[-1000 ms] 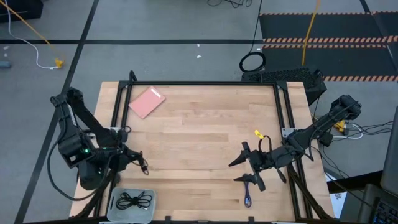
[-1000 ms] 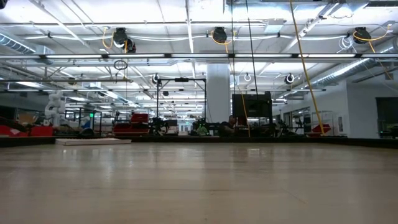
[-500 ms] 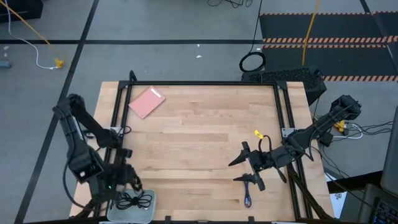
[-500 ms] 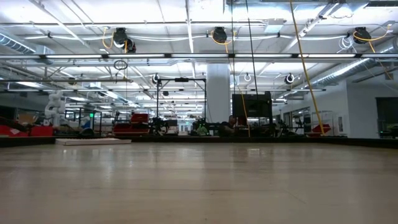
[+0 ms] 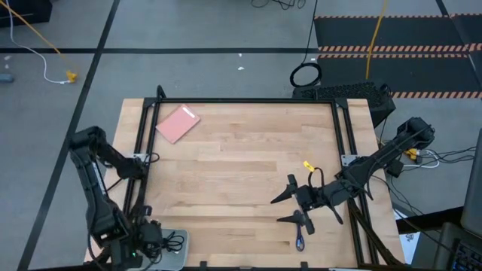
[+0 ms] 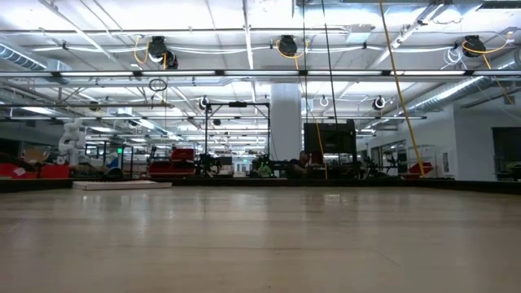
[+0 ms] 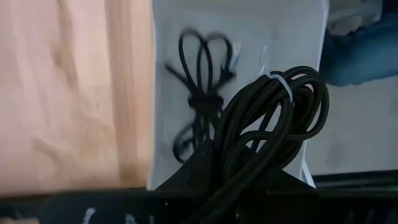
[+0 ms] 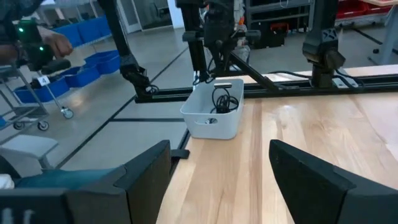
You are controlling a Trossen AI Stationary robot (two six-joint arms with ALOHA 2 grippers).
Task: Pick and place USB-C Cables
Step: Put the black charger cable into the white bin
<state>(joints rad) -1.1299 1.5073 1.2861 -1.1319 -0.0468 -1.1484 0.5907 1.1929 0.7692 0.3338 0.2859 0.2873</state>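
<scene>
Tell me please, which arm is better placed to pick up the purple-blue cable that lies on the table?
The right arm, probably. The right gripper hovers open beside the purple-blue cable, while the left gripper is far off at the white bin, holding a black cable over it.

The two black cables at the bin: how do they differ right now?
The coiled black cable hangs from the left hand above the white bin; the other black cable lies flat on the bin's floor. The held one looks thicker and carries a white tie. Both are black and looped.
</scene>
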